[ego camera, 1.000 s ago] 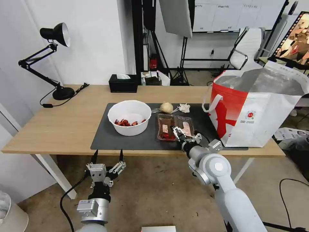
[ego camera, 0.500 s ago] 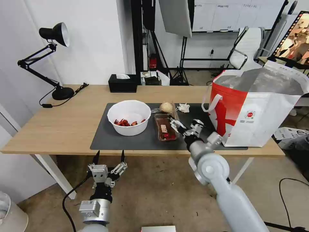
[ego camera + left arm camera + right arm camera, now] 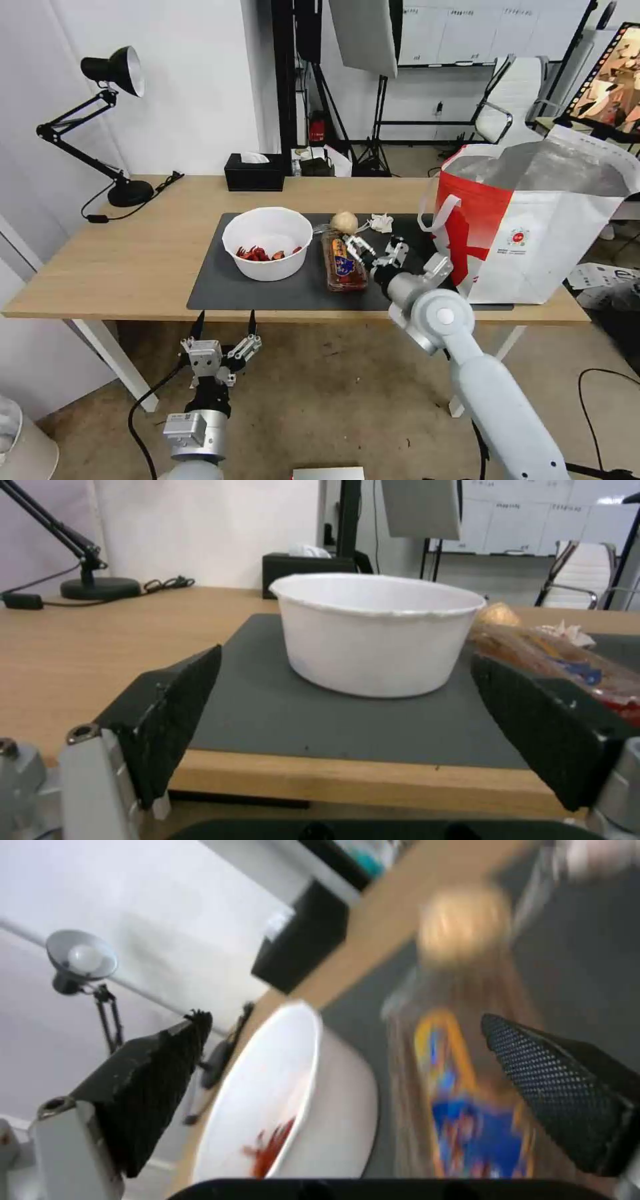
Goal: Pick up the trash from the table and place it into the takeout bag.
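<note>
Right arm reaches over the dark grey mat (image 3: 267, 293) with its gripper spread wide beside the clear plastic tray (image 3: 344, 261).

The right gripper (image 3: 377, 251) hovers just right of the tray, forearm angled up from the table's (image 3: 120, 260) near edge, its two black fingers (image 3: 560, 1080) well apart and holding nothing. The tray lies folded shut on the mat, right of the white bowl (image 3: 267, 243), showing red bits and a blue-and-yellow label. The beige lump (image 3: 345, 222) sits just behind the tray on the mat; the crumpled napkin (image 3: 382, 222) lies beside the lump. The takeout bag (image 3: 533, 227) stands open at the mat's right end. The left gripper (image 3: 223, 337) waits below the table's front edge, fingers (image 3: 173, 715) parted wide, facing the bowl.
</note>
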